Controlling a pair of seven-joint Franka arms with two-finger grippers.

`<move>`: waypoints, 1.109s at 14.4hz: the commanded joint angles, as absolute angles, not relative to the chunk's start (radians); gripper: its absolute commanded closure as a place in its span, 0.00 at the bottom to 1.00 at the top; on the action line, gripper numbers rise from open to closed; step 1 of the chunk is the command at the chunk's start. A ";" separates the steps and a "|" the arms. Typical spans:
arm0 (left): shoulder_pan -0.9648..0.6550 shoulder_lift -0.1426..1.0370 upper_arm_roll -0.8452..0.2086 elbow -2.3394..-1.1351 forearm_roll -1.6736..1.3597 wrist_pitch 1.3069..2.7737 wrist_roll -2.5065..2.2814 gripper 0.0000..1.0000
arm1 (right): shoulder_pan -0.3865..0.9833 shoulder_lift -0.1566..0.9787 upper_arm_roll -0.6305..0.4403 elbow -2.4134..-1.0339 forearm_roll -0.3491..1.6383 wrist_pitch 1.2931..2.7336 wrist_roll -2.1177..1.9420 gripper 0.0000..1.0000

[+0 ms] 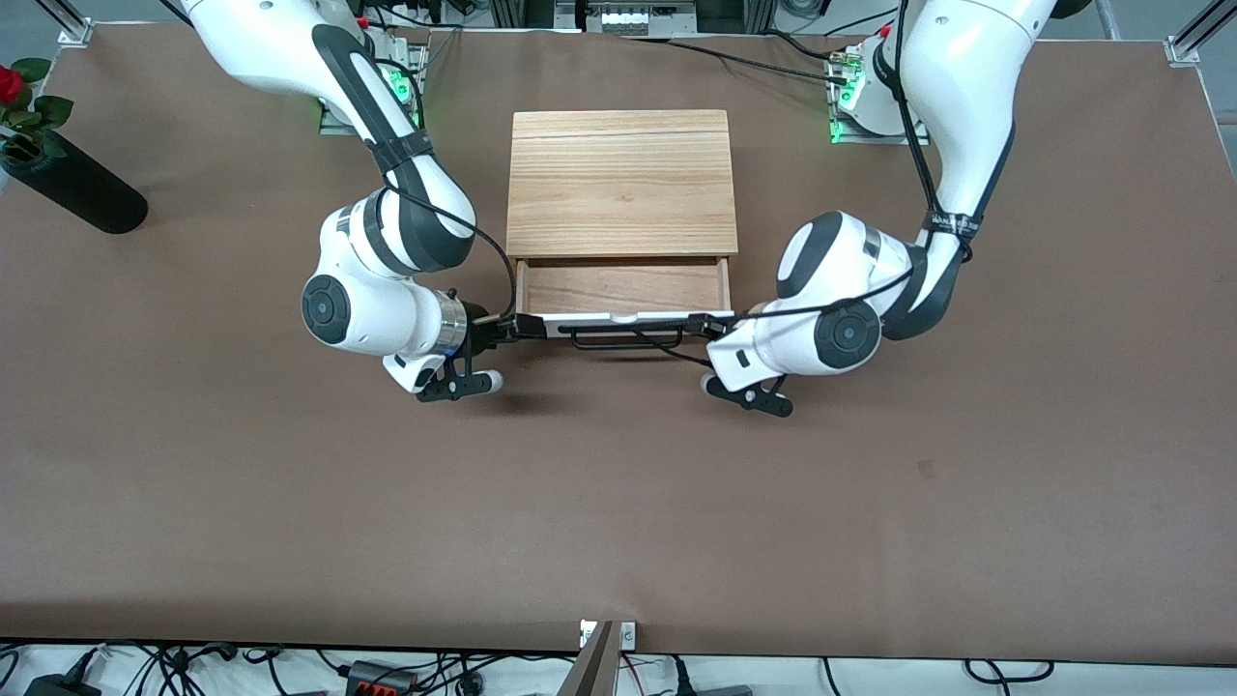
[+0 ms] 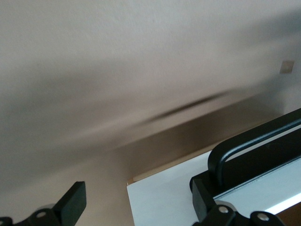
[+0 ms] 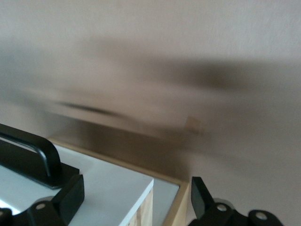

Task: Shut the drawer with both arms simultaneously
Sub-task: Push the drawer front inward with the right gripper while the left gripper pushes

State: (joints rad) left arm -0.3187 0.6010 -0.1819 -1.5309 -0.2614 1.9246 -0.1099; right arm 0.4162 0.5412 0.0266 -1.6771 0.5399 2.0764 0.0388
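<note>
A black vase (image 1: 72, 188) with a red rose (image 1: 10, 83) lay tilted on the brown surface (image 1: 618, 503) at the right arm's end, well apart from the work. Nothing stood between the cabinet (image 1: 620, 182) and either arm.

The cabinet sat mid-surface between the two arm bases. Its drawer (image 1: 623, 290) was partly pulled out toward the front camera, the light wood floor showing, the white front panel (image 1: 618, 318) and black handle (image 1: 623, 334) at its nearer edge.

The right tool (image 1: 512, 327) was at the panel's corner toward the right arm's end. In the right wrist view its fingers (image 3: 70, 195) were spread apart, one over the white panel beside the handle mount, the other past the drawer's side.

The left tool (image 1: 704, 329) was at the panel's corner toward the left arm's end. In the left wrist view its fingers (image 2: 73, 200) were likewise apart, one against the handle's end, the other clear of the panel. Neither tool clamped anything.
</note>
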 commanded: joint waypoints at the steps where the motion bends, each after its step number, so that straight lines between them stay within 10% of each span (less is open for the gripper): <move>1: -0.337 0.514 -0.187 -1.638 -0.279 1.924 -0.095 0.00 | 0.416 0.529 0.032 -1.693 0.551 2.014 0.028 0.00; 16: -0.334 0.420 -0.216 -1.801 -0.279 1.930 -0.092 0.00 | 0.411 0.549 0.032 -1.695 0.551 1.741 0.043 0.00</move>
State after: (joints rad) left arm -0.3333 0.4635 -0.2199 -1.7576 -0.2614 1.9274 -0.1093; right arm 0.4190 0.5474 0.0268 -1.6864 0.5439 1.7923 0.0435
